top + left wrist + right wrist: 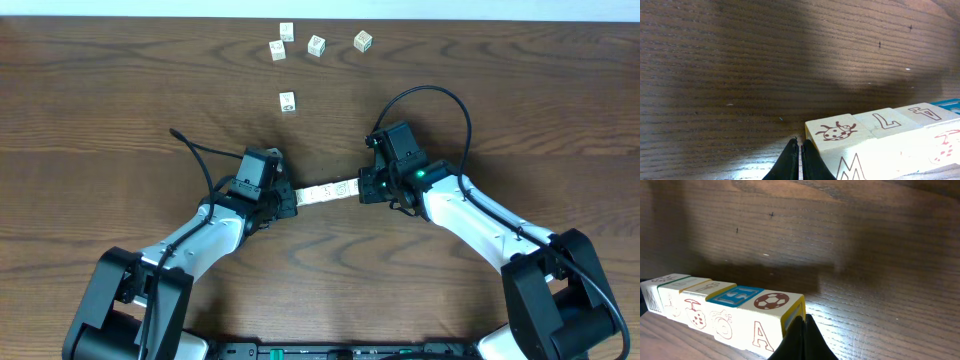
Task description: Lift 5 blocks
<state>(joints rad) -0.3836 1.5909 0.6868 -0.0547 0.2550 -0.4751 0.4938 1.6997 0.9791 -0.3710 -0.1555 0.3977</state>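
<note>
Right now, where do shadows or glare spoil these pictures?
Overhead: even light, row of blocks small but sharp. Left wrist: broad shadow darkens the table, ladybug block brightly lit. Right wrist: the row throws a dark band behind it; pale sheen on wood beside the right gripper.

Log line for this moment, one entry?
left claw shut | right claw shut | block row pressed between both claws | loose blocks beyond, untouched
</note>
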